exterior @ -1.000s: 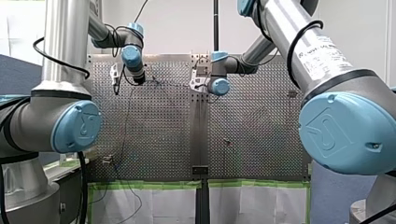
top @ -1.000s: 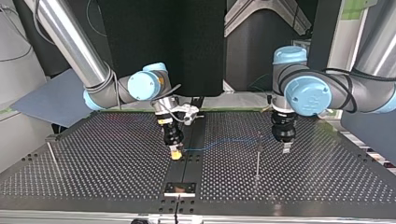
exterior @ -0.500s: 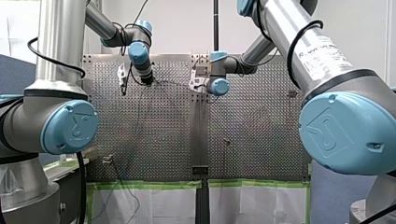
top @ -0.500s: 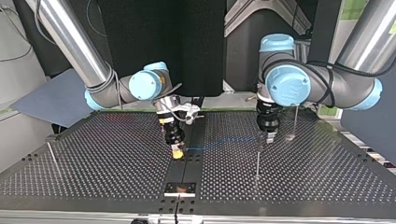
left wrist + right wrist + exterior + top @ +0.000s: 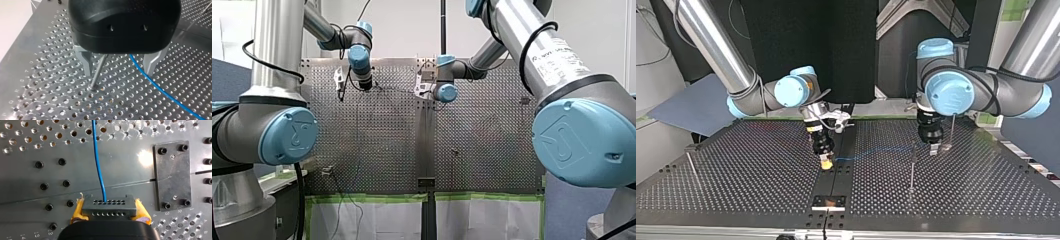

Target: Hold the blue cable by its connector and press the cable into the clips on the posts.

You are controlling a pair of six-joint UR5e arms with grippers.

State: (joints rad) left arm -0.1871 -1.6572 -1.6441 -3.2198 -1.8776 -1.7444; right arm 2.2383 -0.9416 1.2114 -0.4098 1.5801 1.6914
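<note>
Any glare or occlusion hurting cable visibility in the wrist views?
Right wrist view: glare spot on the table beside the black plate, clear of the blue cable. Left wrist view: the black housing of the left tool hides the cable's far end.

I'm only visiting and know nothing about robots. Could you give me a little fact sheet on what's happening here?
Holder: right gripper, shut on the grey connector, yellow pads on either side
Cable: blue cable leads from the connector out over the perforated table
Helper: left gripper, open, a metal post and the cable between its fingers
Clips: none clear enough to judge
</note>
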